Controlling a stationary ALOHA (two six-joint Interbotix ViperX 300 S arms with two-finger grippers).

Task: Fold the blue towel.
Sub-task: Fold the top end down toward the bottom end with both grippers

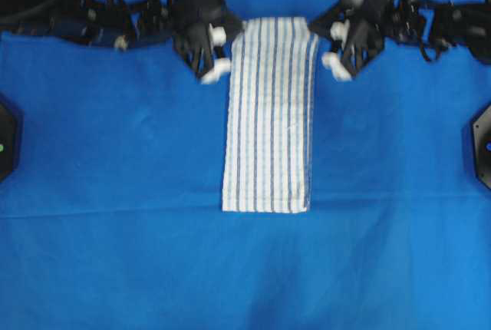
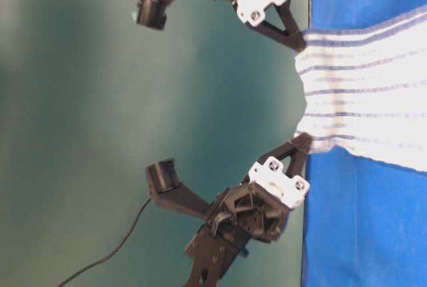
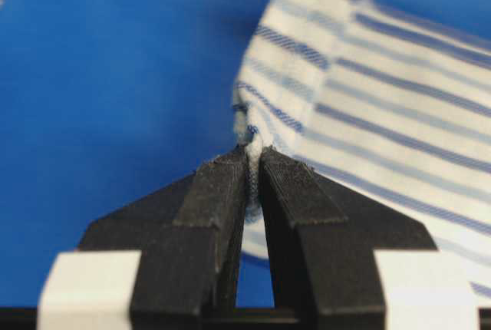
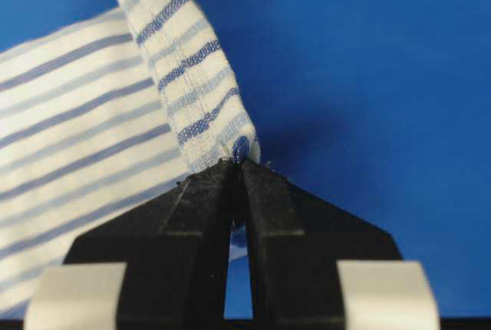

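Observation:
The blue towel is a white striped cloth folded into a long narrow strip, lying lengthwise on the blue covering. My left gripper is shut on its far left corner. In the left wrist view the cloth is bunched between the tips. My right gripper is shut on the far right corner, and the right wrist view shows the hem pinched. In the table-level view the towel's far end is lifted and stretched between both grippers.
The plain blue table covering spreads all around the towel, with a crease line across it near the towel's near end. Black fixtures sit at the left edge and the right edge.

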